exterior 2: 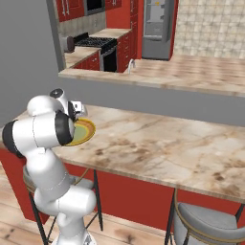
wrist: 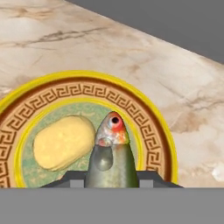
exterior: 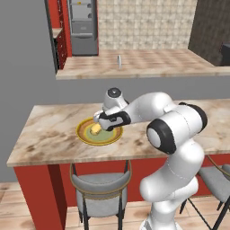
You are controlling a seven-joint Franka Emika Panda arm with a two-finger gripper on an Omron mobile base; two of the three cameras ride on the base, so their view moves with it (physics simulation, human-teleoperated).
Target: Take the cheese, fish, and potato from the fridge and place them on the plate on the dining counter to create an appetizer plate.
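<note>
Jaws clenched on fish above plate; potato beside; dining counter bare rightward.

Hand: fingers closed on the fish.
Fish: green-grey body, reddish head pointing to 12 o'clock, over the plate's green centre.
Potato: pale yellow lump on the plate, at 9 o'clock of the fish, just beside it.
Plate: golden rim, key-pattern band.
Table: marbled beige stone under the plate.

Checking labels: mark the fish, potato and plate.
fish point(wrist: 111, 157): hand view, grey-green body below the red head.
potato point(wrist: 63, 142): hand view, middle of the pale yellow lump.
plate point(wrist: 148, 127): hand view, patterned rim, right side.
</note>
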